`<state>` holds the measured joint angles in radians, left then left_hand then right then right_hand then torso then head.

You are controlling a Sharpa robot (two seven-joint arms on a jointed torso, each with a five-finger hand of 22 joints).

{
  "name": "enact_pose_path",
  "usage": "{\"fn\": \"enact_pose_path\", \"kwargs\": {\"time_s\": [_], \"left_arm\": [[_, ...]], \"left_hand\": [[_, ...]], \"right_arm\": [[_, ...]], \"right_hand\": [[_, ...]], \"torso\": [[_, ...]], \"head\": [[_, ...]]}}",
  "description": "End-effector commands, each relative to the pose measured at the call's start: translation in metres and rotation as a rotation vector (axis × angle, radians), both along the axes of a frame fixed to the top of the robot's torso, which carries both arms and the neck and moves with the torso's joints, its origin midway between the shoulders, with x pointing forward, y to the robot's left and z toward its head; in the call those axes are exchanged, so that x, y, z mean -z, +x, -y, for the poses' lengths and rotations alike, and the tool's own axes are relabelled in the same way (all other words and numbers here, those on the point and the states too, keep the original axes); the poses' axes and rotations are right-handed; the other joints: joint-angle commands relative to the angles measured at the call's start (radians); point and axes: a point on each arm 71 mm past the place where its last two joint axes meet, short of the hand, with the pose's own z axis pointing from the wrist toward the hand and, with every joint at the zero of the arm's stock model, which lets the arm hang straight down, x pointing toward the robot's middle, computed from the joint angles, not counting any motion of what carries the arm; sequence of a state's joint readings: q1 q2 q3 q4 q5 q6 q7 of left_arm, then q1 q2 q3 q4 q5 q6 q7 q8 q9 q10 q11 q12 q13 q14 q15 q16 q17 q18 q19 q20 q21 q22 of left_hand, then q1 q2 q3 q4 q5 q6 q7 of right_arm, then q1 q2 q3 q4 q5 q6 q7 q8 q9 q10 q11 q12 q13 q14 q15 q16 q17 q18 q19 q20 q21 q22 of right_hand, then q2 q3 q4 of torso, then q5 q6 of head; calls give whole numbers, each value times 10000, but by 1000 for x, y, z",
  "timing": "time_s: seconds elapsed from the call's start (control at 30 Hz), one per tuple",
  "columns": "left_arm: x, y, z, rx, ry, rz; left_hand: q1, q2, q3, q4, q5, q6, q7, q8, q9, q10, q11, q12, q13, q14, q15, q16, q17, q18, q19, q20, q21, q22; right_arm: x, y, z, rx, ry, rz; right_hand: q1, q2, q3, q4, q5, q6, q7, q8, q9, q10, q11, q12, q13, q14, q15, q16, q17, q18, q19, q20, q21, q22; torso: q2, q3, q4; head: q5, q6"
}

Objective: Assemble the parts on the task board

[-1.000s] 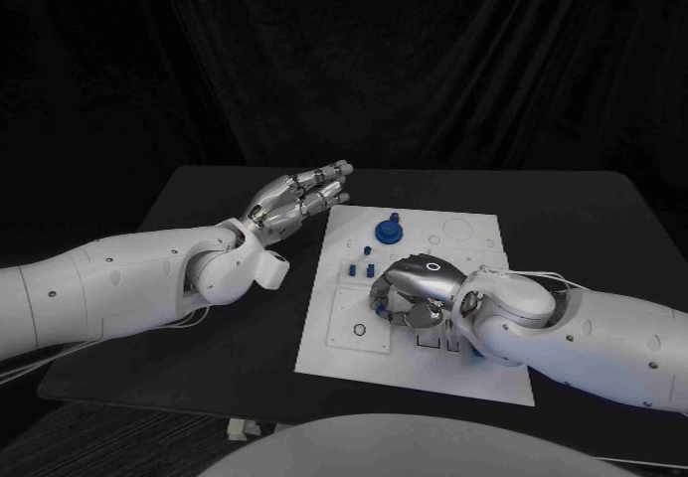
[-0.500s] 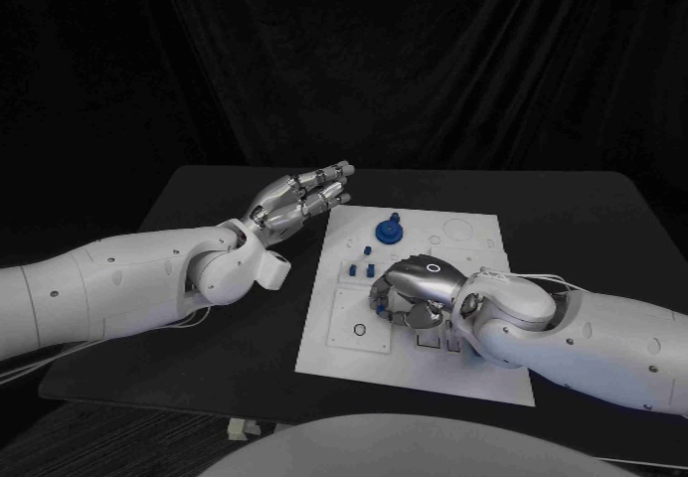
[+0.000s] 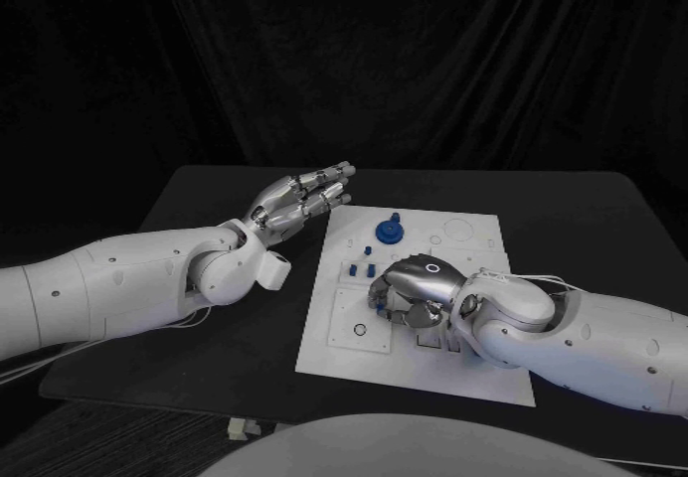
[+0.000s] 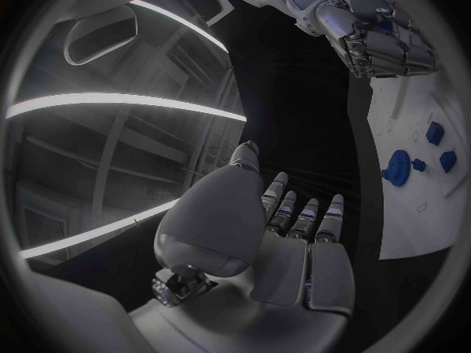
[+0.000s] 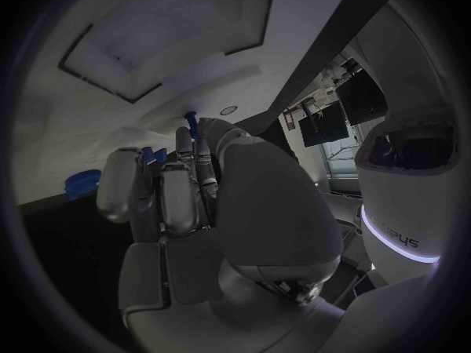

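Right hand [image 3: 412, 293] at same height, curled over task board [image 3: 473, 234].

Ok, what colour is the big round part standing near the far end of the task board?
Blue. The round part shows best in the head view, standing on the white task board.

Left robot hand [image 3: 298, 202] sits left of frame centre in the head view, raised, fingers extended close together, holding nothing. Right robot hand [image 3: 412, 292] sits at centre, palm down, fingers curled under; whether it holds anything cannot be determined.
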<state>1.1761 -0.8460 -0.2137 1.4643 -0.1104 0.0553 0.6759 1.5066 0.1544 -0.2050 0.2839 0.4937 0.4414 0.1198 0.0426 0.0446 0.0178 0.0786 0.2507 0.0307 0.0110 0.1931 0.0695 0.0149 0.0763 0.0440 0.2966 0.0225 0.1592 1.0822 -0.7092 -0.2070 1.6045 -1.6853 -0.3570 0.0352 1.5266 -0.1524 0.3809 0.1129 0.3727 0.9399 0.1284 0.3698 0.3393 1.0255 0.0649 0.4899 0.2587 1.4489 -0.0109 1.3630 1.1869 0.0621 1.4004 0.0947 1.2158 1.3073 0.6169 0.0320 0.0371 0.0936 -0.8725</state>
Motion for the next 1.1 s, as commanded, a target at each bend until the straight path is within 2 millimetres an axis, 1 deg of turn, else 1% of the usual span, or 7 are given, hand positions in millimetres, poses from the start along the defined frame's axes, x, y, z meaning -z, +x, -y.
{"fn": "enact_pose_path", "kwargs": {"time_s": [0.03,0.27,0.47,0.67,0.9,1.1], "left_arm": [[-1,-1,2,75,-197,-5],[0,-1,2,99,-190,-36],[0,-1,2,104,-182,-55],[1,-1,2,118,-174,-77],[1,-1,3,155,-171,-112],[2,-1,3,179,-170,-134]], "left_hand": [[74,-14,-12,-51,50,32,26,40,12,-18,64,43,12,13,85,62,8,-100,65,-8,26,13],[92,-5,-5,-54,54,28,31,40,12,-18,68,43,12,17,98,81,12,-102,67,-8,27,15],[106,0,0,-57,53,28,35,40,12,-18,73,45,13,23,110,98,15,-103,72,-8,29,24],[106,0,0,-57,53,28,35,40,12,-18,73,45,13,23,110,98,15,-103,72,-8,29,24],[121,5,4,-59,53,29,40,41,12,-17,78,50,13,29,124,117,19,-105,75,-8,30,26],[121,5,4,-59,53,29,40,41,12,-17,78,50,13,29,124,117,19,-105,75,-8,30,26]], "right_arm": [[0,1,0,165,27,184],[1,2,-1,159,-129,80],[3,2,1,205,-279,-14],[3,2,3,253,-336,-52],[3,1,4,256,-337,-73],[3,-1,4,223,-299,-77]], "right_hand": [[26,43,-36,-30,-65,-61,38,44,16,-5,-18,53,72,-97,6,-52,-12,202,-56,12,-48,1544],[5,49,-65,-4,-215,-85,33,45,22,15,-26,76,80,-126,3,-94,-84,213,-82,13,-103,1527],[-31,36,-101,36,-369,-115,29,42,25,8,-27,75,77,-143,1,-122,-134,222,-103,12,-153,1512],[-48,18,-117,52,-402,-129,29,39,25,-3,-24,68,73,-163,4,-151,-185,228,-120,14,-187,1502],[-68,-17,-140,66,-439,-133,26,41,28,-14,-21,60,68,-180,7,-173,-220,232,-133,16,-215,1494],[-124,-67,-189,134,-672,-126,9,62,42,-21,-25,46,55,-199,9,-197,-261,238,-150,21,-259,1482]], "torso": [[2,2,1],[2,4,5],[2,2,3],[-3,0,1],[0,3,2],[-2,0,-2]], "head": [[0,-2],[-15,-2],[-2,-2],[-5,-2],[22,-2],[38,-2]]}}
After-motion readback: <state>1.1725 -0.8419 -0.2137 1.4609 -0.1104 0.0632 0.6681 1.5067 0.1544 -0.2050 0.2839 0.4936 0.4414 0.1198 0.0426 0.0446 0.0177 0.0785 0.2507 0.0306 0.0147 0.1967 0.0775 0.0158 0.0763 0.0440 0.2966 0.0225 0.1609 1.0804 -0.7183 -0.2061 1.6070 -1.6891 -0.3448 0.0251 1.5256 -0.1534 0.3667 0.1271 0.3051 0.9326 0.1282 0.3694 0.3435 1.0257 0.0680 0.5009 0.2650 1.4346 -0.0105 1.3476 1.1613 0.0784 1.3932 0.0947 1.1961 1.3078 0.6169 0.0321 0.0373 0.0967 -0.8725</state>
